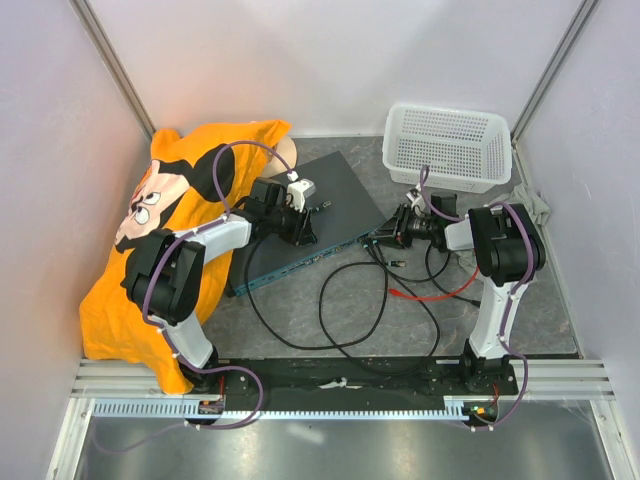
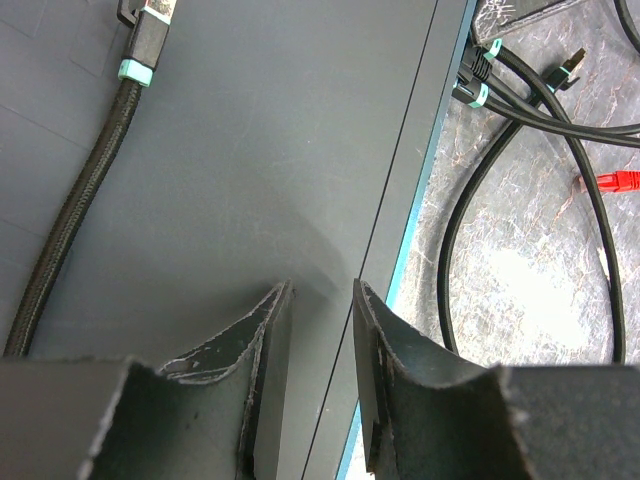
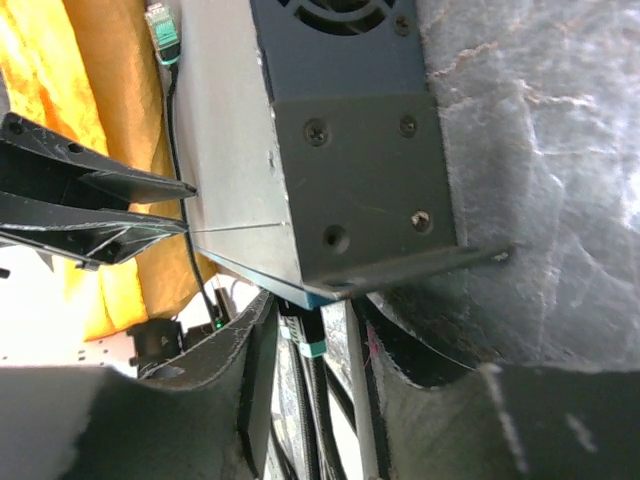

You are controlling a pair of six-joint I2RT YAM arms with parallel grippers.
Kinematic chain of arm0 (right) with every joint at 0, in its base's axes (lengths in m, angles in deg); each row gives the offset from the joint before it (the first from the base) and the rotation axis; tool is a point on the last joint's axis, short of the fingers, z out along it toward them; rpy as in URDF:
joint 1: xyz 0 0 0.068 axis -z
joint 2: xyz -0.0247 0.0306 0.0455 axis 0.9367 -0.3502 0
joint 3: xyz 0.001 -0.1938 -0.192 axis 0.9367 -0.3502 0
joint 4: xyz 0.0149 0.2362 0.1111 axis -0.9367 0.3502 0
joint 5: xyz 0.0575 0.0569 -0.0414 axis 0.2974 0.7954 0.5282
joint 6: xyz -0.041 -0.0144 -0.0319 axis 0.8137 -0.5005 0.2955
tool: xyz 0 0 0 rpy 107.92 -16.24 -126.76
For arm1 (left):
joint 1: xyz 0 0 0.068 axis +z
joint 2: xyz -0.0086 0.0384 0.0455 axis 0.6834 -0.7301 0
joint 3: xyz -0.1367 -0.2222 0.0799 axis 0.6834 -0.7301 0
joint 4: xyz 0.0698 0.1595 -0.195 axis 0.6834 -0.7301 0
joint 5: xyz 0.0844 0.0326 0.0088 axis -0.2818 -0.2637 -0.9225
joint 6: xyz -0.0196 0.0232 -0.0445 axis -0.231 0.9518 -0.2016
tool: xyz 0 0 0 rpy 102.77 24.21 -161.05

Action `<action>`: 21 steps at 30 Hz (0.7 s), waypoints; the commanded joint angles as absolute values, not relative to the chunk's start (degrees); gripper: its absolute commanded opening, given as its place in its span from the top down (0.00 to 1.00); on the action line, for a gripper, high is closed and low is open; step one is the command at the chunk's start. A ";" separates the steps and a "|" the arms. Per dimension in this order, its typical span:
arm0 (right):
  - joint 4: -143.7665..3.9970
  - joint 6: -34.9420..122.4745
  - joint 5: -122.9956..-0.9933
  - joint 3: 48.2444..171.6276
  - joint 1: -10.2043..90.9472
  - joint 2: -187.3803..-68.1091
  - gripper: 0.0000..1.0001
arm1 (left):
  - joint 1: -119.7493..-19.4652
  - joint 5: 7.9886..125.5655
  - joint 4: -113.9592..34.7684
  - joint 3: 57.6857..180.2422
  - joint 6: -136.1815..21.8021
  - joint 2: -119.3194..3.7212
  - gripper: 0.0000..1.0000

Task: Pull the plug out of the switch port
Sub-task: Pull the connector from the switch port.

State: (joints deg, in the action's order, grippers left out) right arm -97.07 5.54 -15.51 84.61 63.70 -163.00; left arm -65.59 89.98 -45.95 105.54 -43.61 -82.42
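The plug (image 3: 300,335), small black teal-banded plastic, light and rigid, sits in the front corner of the flat blue-grey switch (image 1: 335,190) between the parted, seemingly unclamped fingers of the right gripper (image 3: 316,318); pinch its body, not the black braided cable (image 3: 300,420); the left gripper (image 2: 322,290) hovers narrowly parted, empty

I'm reading no words, numbers or brand names in any of the views. The nearest thing to a sign that I'm seeing is the cartoon mouse face (image 1: 150,200) printed on the orange cloth (image 1: 105,310) lying at the left of the worktop (image 1: 555,330), and I'm making out no lettering with it. In the left wrist view, pale marks (image 2: 500,8) at the top edge are showing too blurred to read.
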 commanded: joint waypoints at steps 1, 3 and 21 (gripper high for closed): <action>-98.61 5.67 -16.11 86.51 63.43 -164.79 0.61 | -65.34 88.40 -46.45 105.51 -42.27 -82.15 0.61; -98.69 5.67 -16.02 86.60 63.43 -165.05 0.64 | -65.26 88.40 -46.45 105.51 -42.36 -82.06 0.61; -91.05 12.34 -16.11 83.09 65.45 -163.03 0.97 | -65.26 88.75 -46.36 105.86 -42.97 -82.94 0.61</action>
State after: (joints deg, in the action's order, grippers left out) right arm -97.27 6.81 -13.56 85.35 64.07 -163.83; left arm -65.59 89.96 -45.95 105.54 -43.63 -82.42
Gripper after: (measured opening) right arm 0.263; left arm 0.385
